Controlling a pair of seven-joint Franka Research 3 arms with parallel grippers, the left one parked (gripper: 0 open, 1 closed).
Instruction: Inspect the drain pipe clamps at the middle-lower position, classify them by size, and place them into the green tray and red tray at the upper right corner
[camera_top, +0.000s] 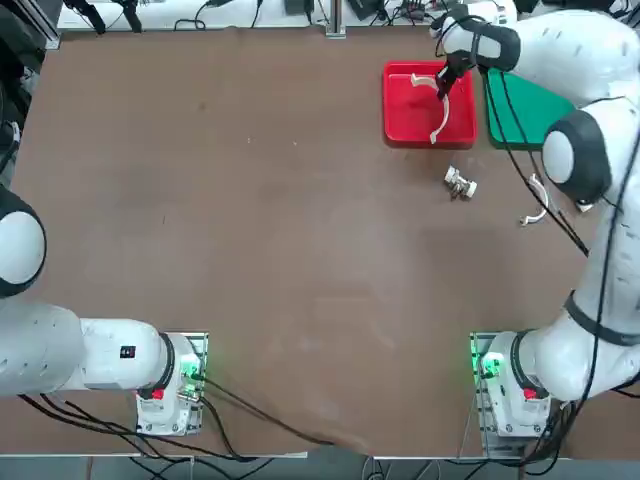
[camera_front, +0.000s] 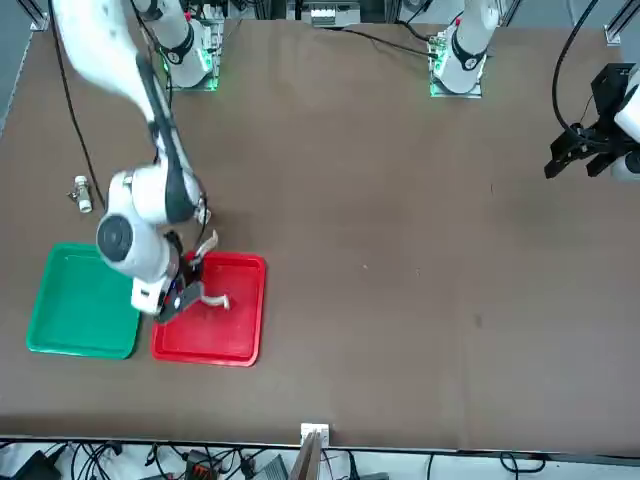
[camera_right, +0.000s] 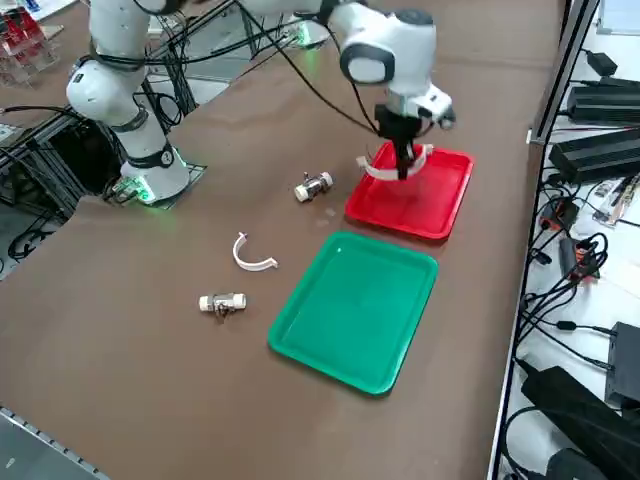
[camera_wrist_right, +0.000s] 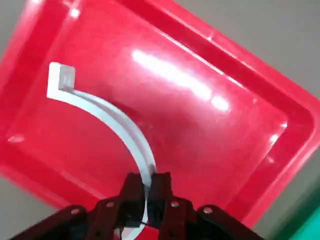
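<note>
My right gripper (camera_top: 448, 78) hangs over the red tray (camera_top: 405, 125) at the far right of the table, shut on the larger drain pipe clamp (camera_top: 443, 115). In the wrist view this thin white C-shaped clamp (camera_wrist_right: 110, 115) curves away from the pinched fingertips (camera_wrist_right: 162, 182) above the red tray (camera_wrist_right: 215, 130). From the side, the clamp (camera_right: 378, 172) hangs just above the tray floor (camera_right: 430, 205). The smaller clamp (camera_top: 537, 205) lies on the table nearer the robot, also seen from the side (camera_right: 250, 257). Next to the red tray is the green tray (camera_top: 530, 115), partly hidden under my arm.
A small metal fitting (camera_top: 460, 183) lies on the table just in front of the red tray. Another fitting (camera_right: 221, 303) rests near the smaller clamp, beside the green tray (camera_right: 355, 310). Cables and equipment line the table's right edge.
</note>
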